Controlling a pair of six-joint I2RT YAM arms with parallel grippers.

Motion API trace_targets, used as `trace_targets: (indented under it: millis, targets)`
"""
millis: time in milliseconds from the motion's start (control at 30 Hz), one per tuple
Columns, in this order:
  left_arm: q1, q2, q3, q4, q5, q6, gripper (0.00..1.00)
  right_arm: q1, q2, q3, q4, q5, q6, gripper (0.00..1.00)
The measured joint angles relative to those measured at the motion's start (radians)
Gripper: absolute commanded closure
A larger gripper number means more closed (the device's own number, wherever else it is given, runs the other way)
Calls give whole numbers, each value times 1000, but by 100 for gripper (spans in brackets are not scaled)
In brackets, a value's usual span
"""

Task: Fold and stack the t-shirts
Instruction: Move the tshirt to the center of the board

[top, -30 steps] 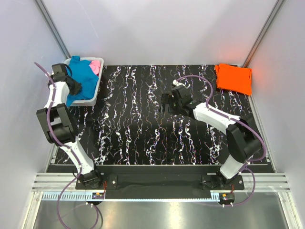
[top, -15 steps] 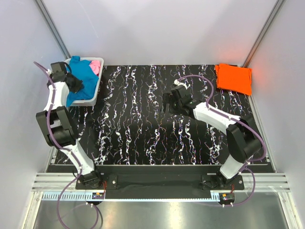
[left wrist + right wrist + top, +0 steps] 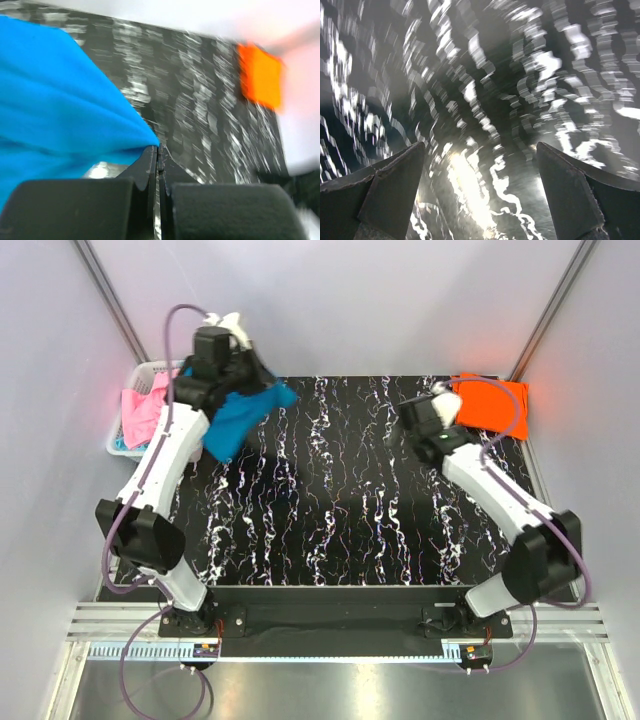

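Three shirts show from above. At ten o'clock on the table (image 3: 330, 540), the basket (image 3: 150, 368) sits at the far left corner, with the pink shirt (image 3: 143, 410) heaped in it and spilling over the rim. Just right of it, toward eleven o'clock, the left gripper (image 3: 158, 150) holds the teal shirt (image 3: 235, 420). The cloth hangs bunched beneath the gripper, over the far left part of the table. Whether its lower edge touches the surface I cannot tell. In the left wrist view the jaws are pressed together, with a corner of teal cloth pinched between them. Around one o'clock from the table's middle is the right gripper (image 3: 480, 147), its fingers wide apart. Nothing is between them, and only blurred marbled surface shows below. At two o'clock the orange shirt (image 3: 490, 405) lies folded flat in the far right corner. It is just beside the right arm's wrist and well apart from the other two shirts.
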Motion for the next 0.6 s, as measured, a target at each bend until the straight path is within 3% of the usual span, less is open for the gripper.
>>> trace_targets:
  millis: [167, 267, 367, 600]
  targets:
    - [-207, -59, 13, -57, 7, 71, 100, -87, -151, -24, -46, 46, 40, 0]
    - [-265, -130, -32, -84, -4, 93, 97, -87, -204, -32, -60, 48, 47, 0]
    - [-271, -225, -106, -93, -69, 110, 2, -87, -217, -38, -63, 44, 51, 0]
    - [-253, -417, -282, -107, -372, 90, 1, -87, -196, -53, -64, -7, 51, 0]
